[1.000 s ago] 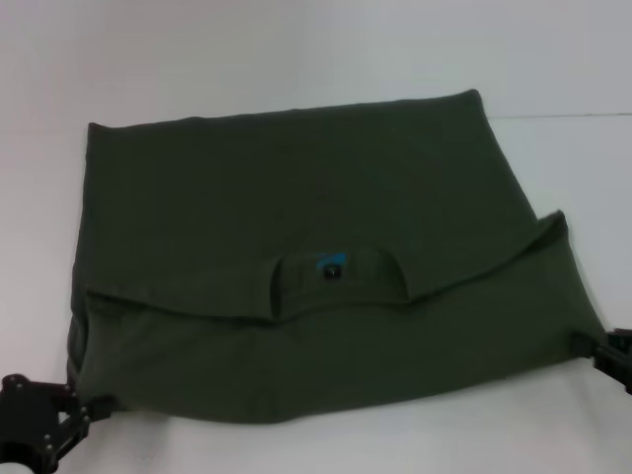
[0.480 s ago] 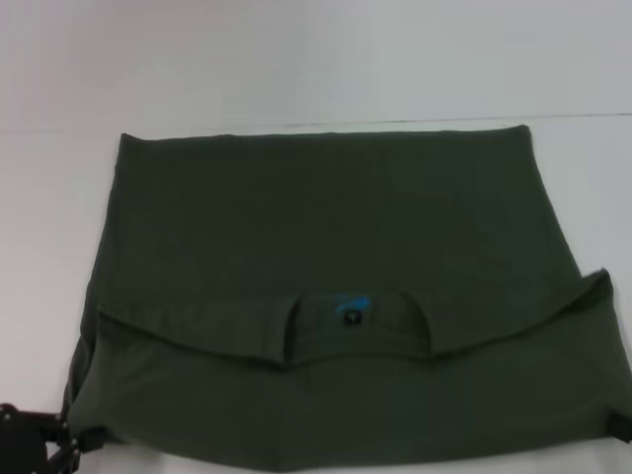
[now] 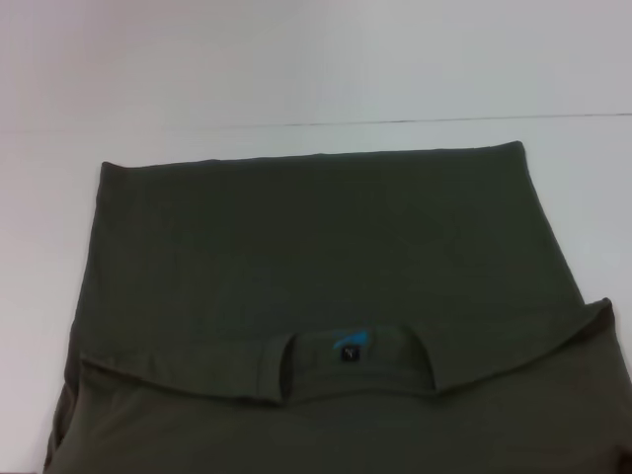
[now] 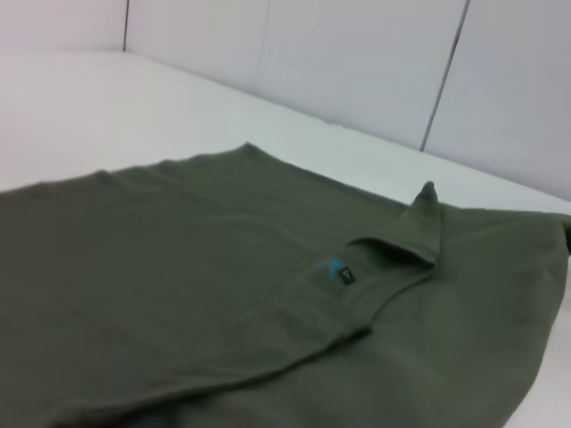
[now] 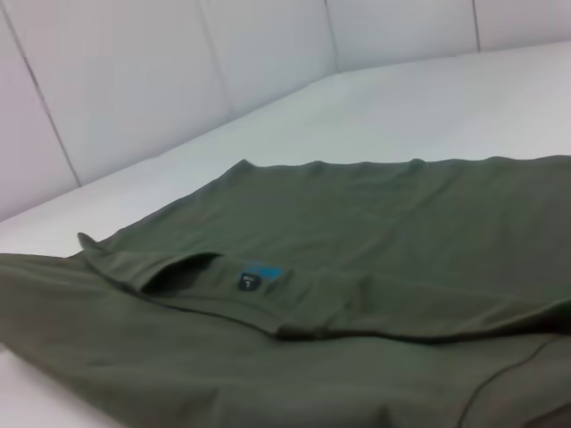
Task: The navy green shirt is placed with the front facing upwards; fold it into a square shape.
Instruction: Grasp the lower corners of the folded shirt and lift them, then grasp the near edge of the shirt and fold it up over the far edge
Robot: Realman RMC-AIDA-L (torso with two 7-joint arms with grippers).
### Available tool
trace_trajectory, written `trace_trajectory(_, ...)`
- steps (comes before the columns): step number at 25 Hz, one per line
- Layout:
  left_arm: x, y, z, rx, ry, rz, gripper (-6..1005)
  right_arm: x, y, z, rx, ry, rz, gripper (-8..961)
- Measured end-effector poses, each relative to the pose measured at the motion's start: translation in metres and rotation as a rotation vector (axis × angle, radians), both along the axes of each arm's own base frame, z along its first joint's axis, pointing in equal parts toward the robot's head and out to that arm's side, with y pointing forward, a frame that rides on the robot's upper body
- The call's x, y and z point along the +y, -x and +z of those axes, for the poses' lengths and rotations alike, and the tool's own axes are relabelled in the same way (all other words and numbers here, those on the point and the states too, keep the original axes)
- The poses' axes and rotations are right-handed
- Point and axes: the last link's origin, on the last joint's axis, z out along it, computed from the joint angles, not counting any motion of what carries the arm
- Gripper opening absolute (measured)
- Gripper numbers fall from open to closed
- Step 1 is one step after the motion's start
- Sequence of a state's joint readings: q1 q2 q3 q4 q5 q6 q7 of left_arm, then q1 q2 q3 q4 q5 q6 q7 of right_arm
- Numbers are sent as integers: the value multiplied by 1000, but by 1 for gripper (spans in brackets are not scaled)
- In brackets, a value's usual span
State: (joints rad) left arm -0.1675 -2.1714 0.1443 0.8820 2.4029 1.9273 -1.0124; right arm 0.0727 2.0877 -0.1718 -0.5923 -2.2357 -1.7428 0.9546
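The navy green shirt (image 3: pixel 326 296) lies spread on the white table (image 3: pixel 296 89), filling the near part of the head view and running past its lower edge. Nearest the robot, a folded-over layer of the shirt crosses its full width; the ribbed crew neck (image 3: pixel 354 354) sits in the middle of that layer's far edge, with the small dark label (image 3: pixel 348 352) and a bit of blue just inside the neck. The label also shows in the left wrist view (image 4: pixel 342 273) and the right wrist view (image 5: pixel 250 280). At the shirt's right edge the folded layer ends in a raised corner (image 3: pixel 604 306). Beyond the neck the cloth lies flat and smooth up to a straight far edge (image 3: pixel 316 156).

The fingers of the left gripper and the right gripper are nearly closed, most likely holding the shirt's near corners a little above the table.

Past the shirt's far edge the table runs bare to a pale panelled wall (image 4: pixel 357 62).
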Motion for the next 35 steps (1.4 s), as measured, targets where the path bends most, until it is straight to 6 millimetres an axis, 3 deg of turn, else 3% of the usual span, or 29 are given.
trace_trajectory(8,-11,3,-3,2,22,16,34,-30,-4,4,-3,-59,0,107)
trace_trajectory(18,-13,5,-4,23,33,-4,33,-29,-5,-1,3,-57,-15,106)
trace_trajectory(24,5,-5,1,-49,-61,-30,33,-11,6,5,70,-92,22,106)
trace_trajectory(35,46,-20,19,-180,-264,-19,33,49,23,35,210,-192,24,106)
